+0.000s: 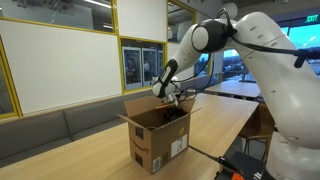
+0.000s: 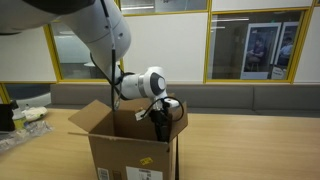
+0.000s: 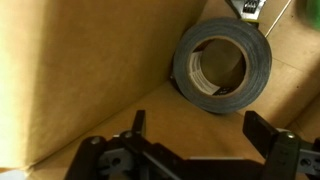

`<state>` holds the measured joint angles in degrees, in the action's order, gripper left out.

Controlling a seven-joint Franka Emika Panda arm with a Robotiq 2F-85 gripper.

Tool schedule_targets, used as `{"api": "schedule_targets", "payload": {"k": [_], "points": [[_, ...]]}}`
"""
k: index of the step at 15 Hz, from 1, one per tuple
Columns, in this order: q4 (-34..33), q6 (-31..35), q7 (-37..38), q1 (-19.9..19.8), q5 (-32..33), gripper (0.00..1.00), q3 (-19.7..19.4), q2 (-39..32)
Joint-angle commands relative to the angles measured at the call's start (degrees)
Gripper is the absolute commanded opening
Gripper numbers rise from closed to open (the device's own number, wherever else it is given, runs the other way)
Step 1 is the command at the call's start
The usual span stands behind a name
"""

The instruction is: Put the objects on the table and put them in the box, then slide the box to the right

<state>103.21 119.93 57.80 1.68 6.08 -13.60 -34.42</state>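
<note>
The brown cardboard box (image 1: 150, 137) (image 2: 128, 152) stands on the light wood table (image 1: 228, 122) (image 2: 255, 140) with its flaps up. My gripper (image 1: 171, 107) (image 2: 160, 122) reaches down into the box. In the wrist view the gripper (image 3: 198, 125) is open, and nothing lies between its fingers. Just ahead of it, the black tape roll (image 3: 258, 62) lies flat on the box floor against the inner wall. A bit of the green ball (image 3: 312, 9) shows in the top right corner of that view. Neither object can be seen in the exterior views.
A grey bench (image 1: 60, 125) (image 2: 250, 98) runs along the windowed wall behind the table. Clear plastic bags (image 2: 25, 122) lie at one end of the table. Black equipment (image 1: 243, 163) sits by the table's near edge, below my white arm (image 1: 290, 95).
</note>
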Motion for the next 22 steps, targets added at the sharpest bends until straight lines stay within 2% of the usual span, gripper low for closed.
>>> {"api": "schedule_targets", "payload": {"k": [1,9,13,19,22], "points": [[-3.58,-0.63,2.15,-0.47,3.39,1.00,-1.78,-3.39],[-9.41,-0.56,5.35,-2.17,8.84,1.00,-6.28,-6.87],[-11.81,-0.92,6.77,-2.41,10.54,1.00,-7.44,-5.80],[-12.69,-2.10,10.14,0.62,12.62,1.00,-6.67,2.93],[-12.86,-4.78,11.85,2.35,13.85,1.00,-5.23,8.75]]}}
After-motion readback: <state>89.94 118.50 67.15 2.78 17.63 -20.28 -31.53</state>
